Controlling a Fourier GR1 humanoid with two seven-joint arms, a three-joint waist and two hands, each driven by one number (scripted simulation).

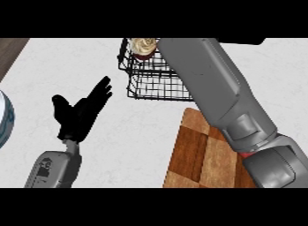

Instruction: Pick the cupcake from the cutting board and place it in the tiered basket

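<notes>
Cannot see right hand; black left hand (81, 115) splayed. Risks tipping cream-swirled cupcake (143, 46), seemingly at black wire tiered basket (156, 97) rim, by releasing off-centre.

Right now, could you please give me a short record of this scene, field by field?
tiered basket: black wire, far side of the counter
cutting board: wooden, nearer than the basket, partly under the right forearm
cupcake: at the basket's top, by the forearm's end; held or released, cannot tell
left hand: open, fingers up, resting at the view's left
right hand: hidden
bowl: left edge, partly in view
</notes>
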